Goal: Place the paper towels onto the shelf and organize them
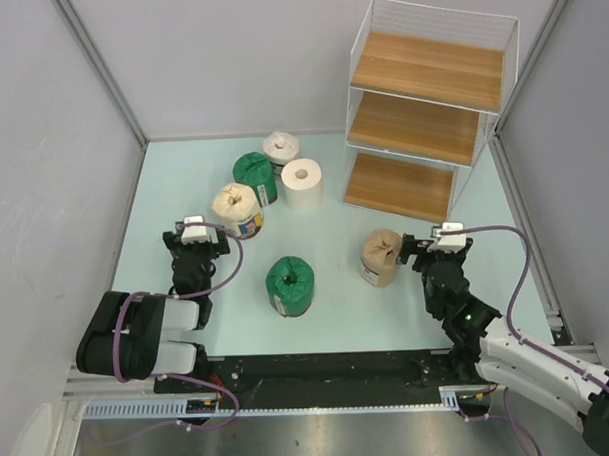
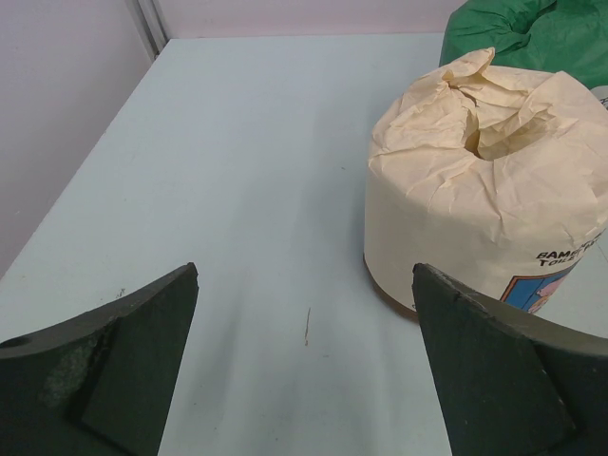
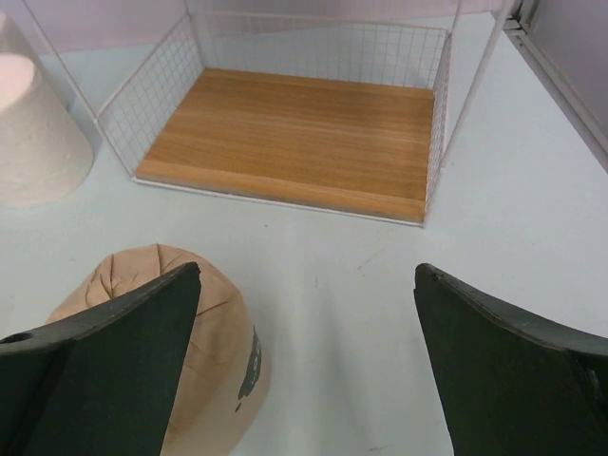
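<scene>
**Top external view.** The left gripper (image 1: 195, 232) is fully open, holds nothing and sits just beside the cream roll (image 1: 238, 208). The right gripper (image 1: 432, 242) is also fully open and holds nothing. It is just beside the tan roll (image 1: 381, 257); contact cannot be determined. The shelf (image 1: 421, 114) stands at the far right of the table (image 1: 334, 212). All six rolls stand upright on the table, outside the shelf:
- the rear green roll (image 1: 254, 177), white-wrapped roll (image 1: 281, 147) and bare white roll (image 1: 302, 183) are grouped behind the cream roll;
- the front green roll (image 1: 289, 285) stands alone between the arms.

**Left wrist view.** The left gripper (image 2: 306, 285) has its jaws spread wide with only table surface (image 2: 237, 142) between them. The cream roll (image 2: 484, 209) stands ahead of the right finger, with green wrap (image 2: 513, 33) behind it.

**Right wrist view.** The right gripper (image 3: 307, 275) has its jaws spread wide around bare table. The tan roll (image 3: 223, 332) is partly hidden behind the left finger. The shelf's bottom board (image 3: 294, 133) lies ahead, and the bare white roll (image 3: 33, 133) is at the left edge.
</scene>
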